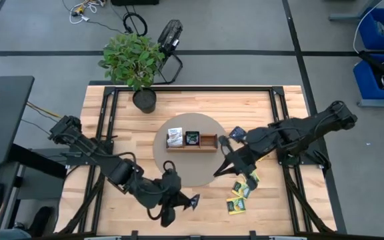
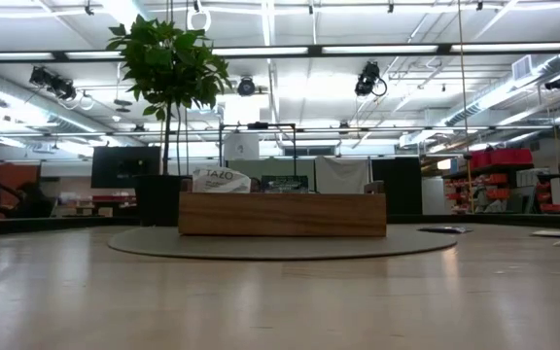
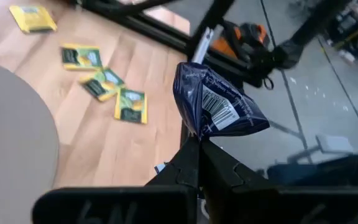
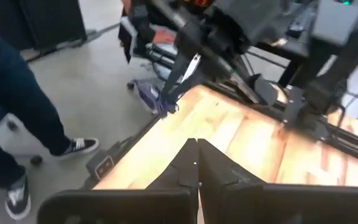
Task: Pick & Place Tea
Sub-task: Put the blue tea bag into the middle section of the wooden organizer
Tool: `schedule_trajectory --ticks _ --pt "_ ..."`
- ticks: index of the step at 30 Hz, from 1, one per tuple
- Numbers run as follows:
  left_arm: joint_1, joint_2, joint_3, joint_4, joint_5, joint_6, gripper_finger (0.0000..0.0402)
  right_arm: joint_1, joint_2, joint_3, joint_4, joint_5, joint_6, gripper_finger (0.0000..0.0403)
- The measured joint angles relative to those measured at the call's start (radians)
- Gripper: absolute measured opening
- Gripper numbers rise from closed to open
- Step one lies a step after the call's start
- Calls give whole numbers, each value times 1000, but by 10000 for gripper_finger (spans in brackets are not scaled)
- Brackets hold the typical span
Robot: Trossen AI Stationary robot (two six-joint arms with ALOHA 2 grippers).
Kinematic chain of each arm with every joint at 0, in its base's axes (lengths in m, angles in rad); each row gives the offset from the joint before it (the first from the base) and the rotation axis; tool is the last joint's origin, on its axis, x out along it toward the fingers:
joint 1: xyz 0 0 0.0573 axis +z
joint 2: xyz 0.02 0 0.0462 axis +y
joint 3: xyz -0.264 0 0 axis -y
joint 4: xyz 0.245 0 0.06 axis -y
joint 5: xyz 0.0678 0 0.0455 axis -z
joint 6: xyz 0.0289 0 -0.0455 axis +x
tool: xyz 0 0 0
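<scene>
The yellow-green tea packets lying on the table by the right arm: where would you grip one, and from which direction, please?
Judging by the pose: each yellow-green packet lies flat on the wooden table, so come straight down and pinch an exposed edge of the outermost one.

I am seeing the wooden counter (image 1: 112, 113) carrying a round grey mat (image 1: 192, 170) at its middle. A long brown wooden tray (image 1: 209, 142) is sitting on the mat, its three compartments in a row. A potted plant (image 1: 133, 60) is standing at the counter's far edge, its dark pot (image 1: 145, 100) just beyond the mat. A black fan (image 1: 171, 37) is lying on the floor behind it. Blue bins (image 1: 382, 40) are standing at the far right. A person's legs in dark trousers (image 4: 8, 93) and sneakers (image 4: 79, 146) are showing beside the counter.
</scene>
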State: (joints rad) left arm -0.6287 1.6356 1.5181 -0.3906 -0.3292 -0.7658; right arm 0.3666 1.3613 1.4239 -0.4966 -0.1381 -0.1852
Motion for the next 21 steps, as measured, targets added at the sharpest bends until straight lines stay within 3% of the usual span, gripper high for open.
schedule_trajectory --ticks 3,7,11,17,21 --pt "2 -1 0 16 -21 -11 14 -11 -13 1 -19 -1 56 1" --pt "33 -1 0 32 47 -137 14 -2 -19 1 -23 -28 38 27" --pt "74 -1 0 103 115 -237 14 27 -9 1 -23 -15 -54 97" --pt "133 -1 0 257 199 -300 14 44 15 1 32 137 -145 231" --pt "164 -1 1 276 233 -310 14 44 21 1 122 92 -138 273"
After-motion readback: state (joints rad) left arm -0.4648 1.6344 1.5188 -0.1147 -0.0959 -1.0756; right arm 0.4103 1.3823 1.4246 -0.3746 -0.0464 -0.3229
